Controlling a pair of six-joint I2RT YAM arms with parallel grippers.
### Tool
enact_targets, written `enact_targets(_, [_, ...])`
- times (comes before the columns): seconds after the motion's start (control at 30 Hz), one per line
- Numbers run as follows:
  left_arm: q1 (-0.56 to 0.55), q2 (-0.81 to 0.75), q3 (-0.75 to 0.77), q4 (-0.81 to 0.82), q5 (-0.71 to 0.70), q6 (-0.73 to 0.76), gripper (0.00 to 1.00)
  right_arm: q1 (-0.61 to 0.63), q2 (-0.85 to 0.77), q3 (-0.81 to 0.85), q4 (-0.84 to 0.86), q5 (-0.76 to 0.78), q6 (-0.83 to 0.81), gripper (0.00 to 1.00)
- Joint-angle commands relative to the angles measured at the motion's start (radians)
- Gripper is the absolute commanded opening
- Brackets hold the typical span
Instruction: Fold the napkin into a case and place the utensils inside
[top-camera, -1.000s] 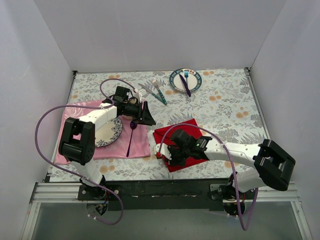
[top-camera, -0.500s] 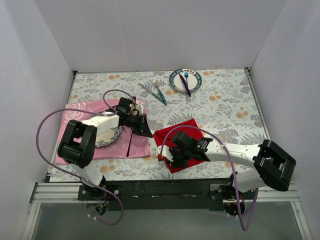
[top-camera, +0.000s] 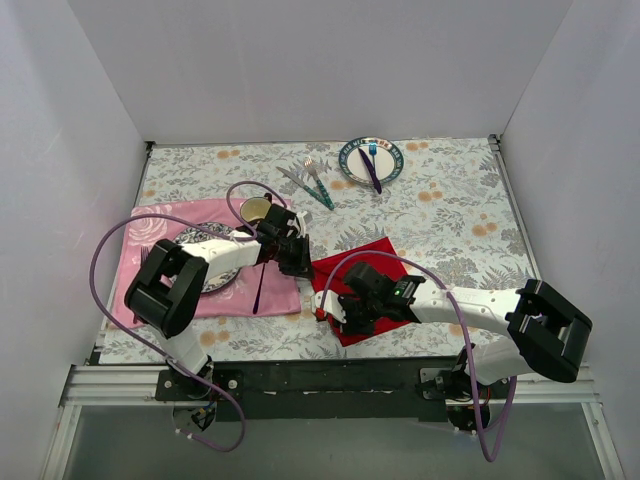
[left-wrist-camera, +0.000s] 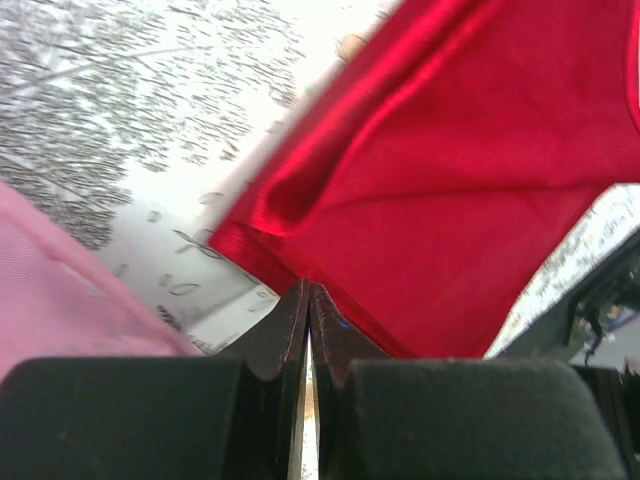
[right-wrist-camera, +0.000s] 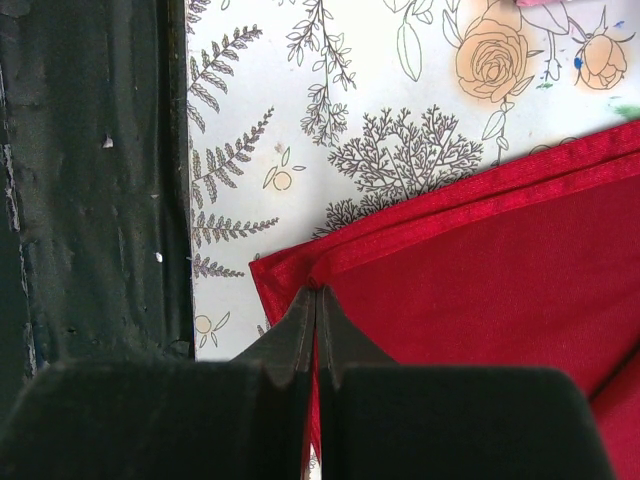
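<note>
The red napkin (top-camera: 365, 285) lies on the floral tablecloth in front of the arms, folded double along its near-left edge (right-wrist-camera: 450, 215). My right gripper (top-camera: 335, 310) (right-wrist-camera: 317, 292) is shut on the napkin's near corner, and red cloth shows between its jaws. At the napkin's left corner, my left gripper (top-camera: 301, 264) (left-wrist-camera: 308, 288) has its jaws shut right on the hem (left-wrist-camera: 400, 200). The cloth wrinkles upward just beyond the tips. The utensils (top-camera: 311, 183), a fork and knife with teal handles, lie far back on the table, away from both grippers.
A pink placemat (top-camera: 150, 245) at the left holds a patterned plate (top-camera: 222, 272) and a purple spoon (top-camera: 260, 280). A cup (top-camera: 255, 209) stands behind my left arm. A far plate (top-camera: 352, 170) carries a blue fork and purple knife. The black table rail (right-wrist-camera: 90, 180) runs beside the napkin.
My left arm swung down and right from over the placemat to the napkin's left corner, and its jaws shut there. The right gripper kept its hold and barely moved.
</note>
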Motion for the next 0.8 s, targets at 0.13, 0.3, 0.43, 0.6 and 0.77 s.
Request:
enact_targets(0.13, [0.001, -0.003, 0.028, 0.015, -0.092, -0.013, 0.00, 0.001, -0.020, -0.008, 0.022, -0.018, -0.004, 0.01])
enact_targets(0.3, [0.003, 0.010, 0.022, 0.015, -0.105, -0.016, 0.00, 0.001, -0.023, -0.005, 0.019, -0.021, -0.006, 0.01])
enact_targets(0.43, [0.003, 0.033, 0.033, 0.003, -0.128, -0.013, 0.00, 0.003, -0.028, -0.002, 0.013, -0.031, -0.011, 0.01])
enact_targets(0.6, [0.001, 0.045, 0.036, -0.009, -0.148, -0.015, 0.00, 0.003, -0.035, 0.005, -0.001, -0.044, -0.009, 0.01])
enact_targets(0.77, [0.003, 0.048, 0.037, -0.014, -0.163, -0.016, 0.00, 0.003, -0.055, 0.005, -0.018, -0.062, -0.011, 0.01])
